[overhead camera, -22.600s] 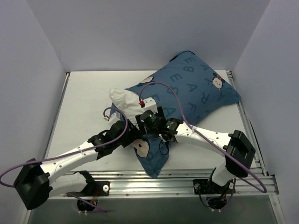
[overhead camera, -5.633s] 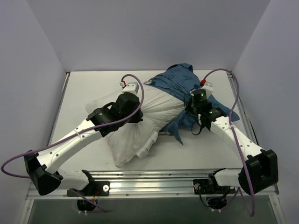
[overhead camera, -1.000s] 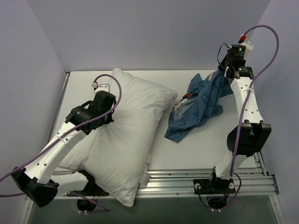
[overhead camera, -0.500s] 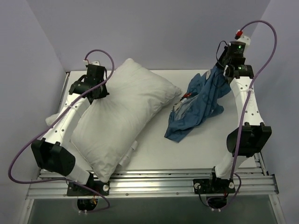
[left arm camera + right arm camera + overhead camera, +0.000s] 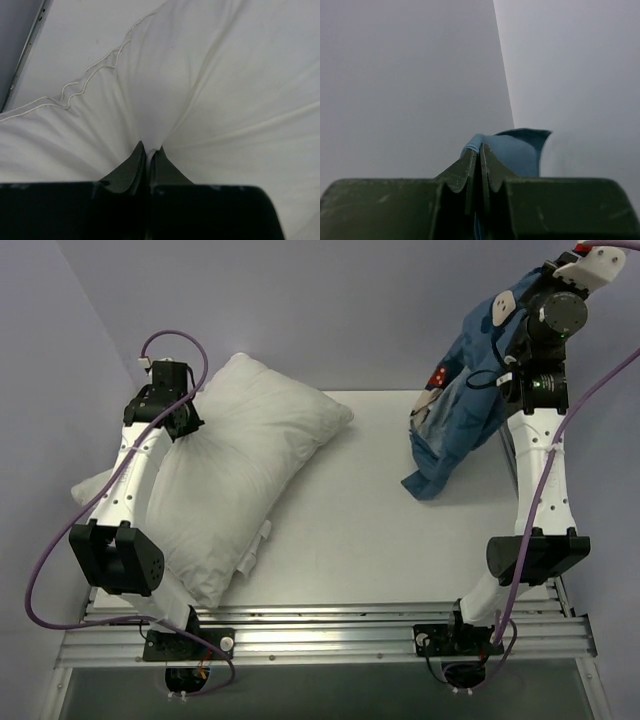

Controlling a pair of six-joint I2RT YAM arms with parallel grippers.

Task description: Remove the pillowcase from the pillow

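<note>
Blue printed fabric, the pillowcase (image 5: 462, 410), hangs clear of the pillow (image 5: 235, 480) in the top view, lifted high by the right fingers (image 5: 528, 335) at the far right corner, its lower end just above the bench (image 5: 370, 530). The white pillow lies left of the pillowcase, well apart, with the left fingers (image 5: 185, 430) at its far left edge.

The left wrist view alone shows the grip: both fingers (image 5: 148, 155) pressed together on a gathered pinch of the pillow (image 5: 225, 90), its corded seam (image 5: 95, 75) running nearby.

The right wrist view shows those fingers (image 5: 480, 155) pinching a blue fold of the pillowcase (image 5: 515, 150) against bare grey walls (image 5: 410, 75).
</note>
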